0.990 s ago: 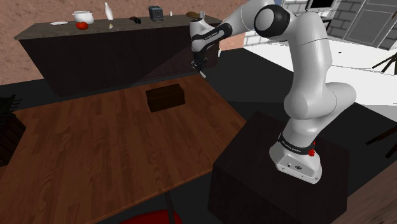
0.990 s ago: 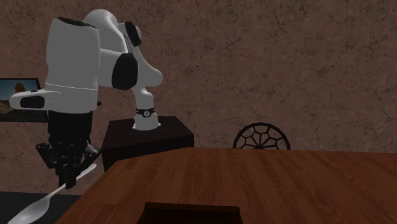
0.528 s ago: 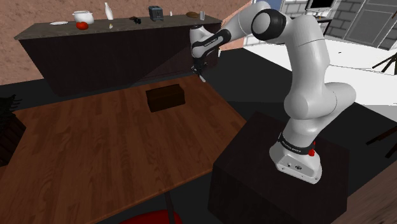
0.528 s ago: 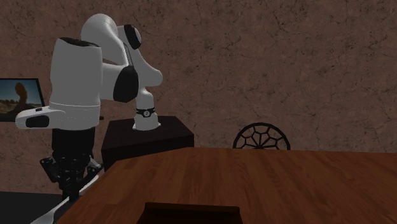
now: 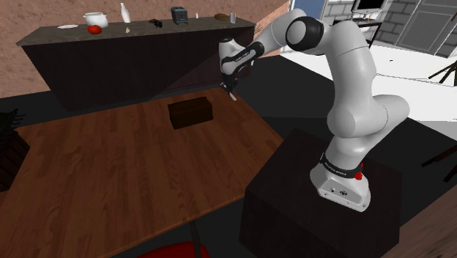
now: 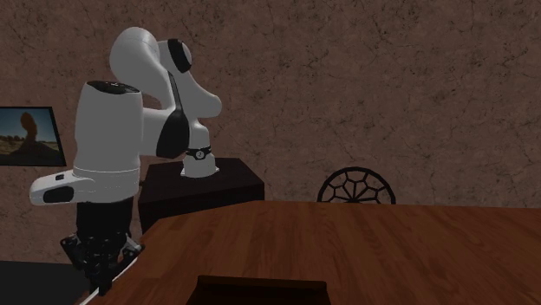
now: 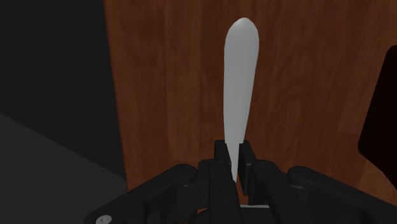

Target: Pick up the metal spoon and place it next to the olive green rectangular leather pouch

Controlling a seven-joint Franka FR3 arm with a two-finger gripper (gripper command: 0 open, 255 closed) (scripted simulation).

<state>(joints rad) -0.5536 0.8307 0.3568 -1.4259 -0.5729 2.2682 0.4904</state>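
Spoon (image 7: 239, 89): a slim, pale-grey, plainly rendered spoon with a rounded far end. It is clasped partway along its handle and juts straight out from the tool over the wood, close to the table's edge.
Tool (image 7: 235, 158): the all-black two-finger tool has its fingers (image 7: 221, 153) drawn in tight on the spoon, with no gap showing, and grips nothing else. In the shoulder view it (image 5: 231, 86) hangs at the table's far corner.
Height: I cannot tell how much air lies between the spoon's end and the wood. In the second exterior view the tool (image 6: 100, 264) sits low beside the table's edge.
Pouch (image 5: 190, 112): a dark, boxy rectangular pouch that reads brown-black here, not plainly olive. It lies flat on the table, near the tool but clear of it. In the wrist view its dark flank (image 7: 382, 108) lies off to one side of the spoon, apart from it.
Table (image 5: 132, 168): a broad table of reddish-brown wood, with the pouch toward its far end.
Arm (image 5: 344, 80): the white arm with dark joints reaches from its dark box stand (image 5: 322, 212) up and over to the far corner.
Done, as I judge it: the pick-up, since the spoon is off the surface and in the grip.
Left, as I judge it: a short carry toward the pouch, lowering the spoon flat onto the wood just beside the pouch and not on it, then letting go.
Progress: likely past halfway, with placement the remaining part.
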